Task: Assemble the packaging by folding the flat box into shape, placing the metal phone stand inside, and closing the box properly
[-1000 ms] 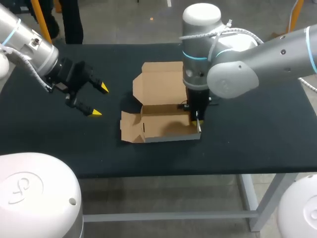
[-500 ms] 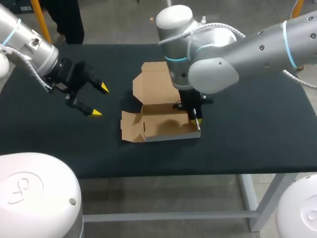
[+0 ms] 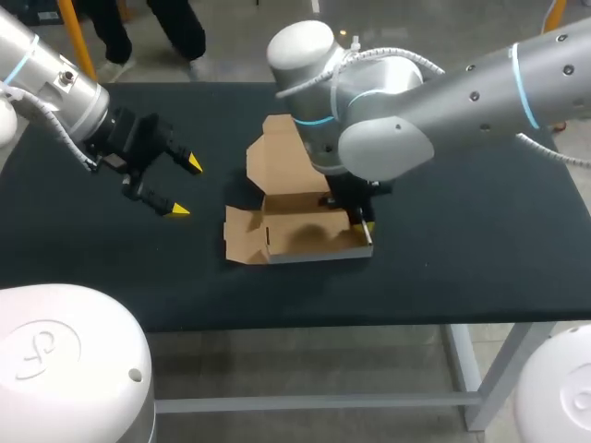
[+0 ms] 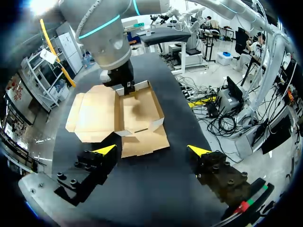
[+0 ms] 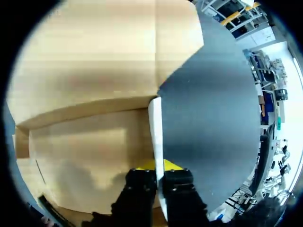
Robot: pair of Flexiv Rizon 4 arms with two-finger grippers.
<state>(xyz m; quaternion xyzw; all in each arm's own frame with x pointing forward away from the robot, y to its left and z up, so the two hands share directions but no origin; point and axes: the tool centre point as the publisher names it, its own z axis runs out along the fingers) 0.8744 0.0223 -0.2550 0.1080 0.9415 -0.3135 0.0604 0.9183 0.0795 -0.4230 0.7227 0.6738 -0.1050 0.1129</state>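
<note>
The right hand point(image 3: 367, 227) pinches the right wall of the open box point(image 3: 305, 237) mid-table point(image 3: 480, 231), while the left hand point(image 3: 184, 187), spread wide, sits well apart toward the left edge.

A brown cardboard box point(image 3: 300, 235) sits open on the black table point(image 3: 480, 240), with its lid up at the back. The right end effector point(image 3: 367, 228) is down at its right wall. The left end effector point(image 3: 185, 187) hangs well off to the left, yellow tips spread wide.

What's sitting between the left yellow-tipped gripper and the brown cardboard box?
Nothing. In the head view, only bare black tabletop separates the left gripper from the brown cardboard box.
</note>
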